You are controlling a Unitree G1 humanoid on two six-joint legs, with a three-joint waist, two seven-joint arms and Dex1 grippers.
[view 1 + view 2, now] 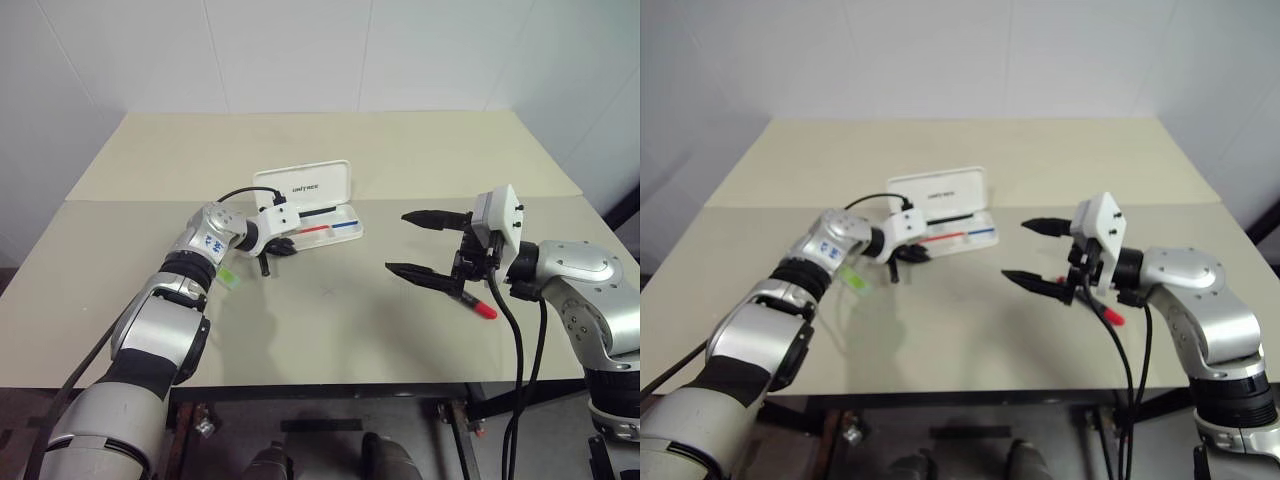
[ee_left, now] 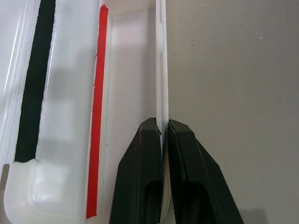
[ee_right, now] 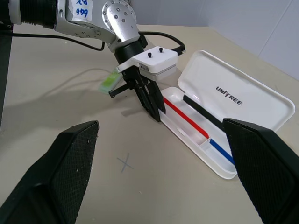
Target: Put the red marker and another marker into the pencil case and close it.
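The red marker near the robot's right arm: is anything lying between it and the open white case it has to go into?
Nothing visible does. The red marker lies on the table under the open right gripper. The stretch of table from there to the pencil case is bare; the left gripper pinches the case's front wall at its far end.
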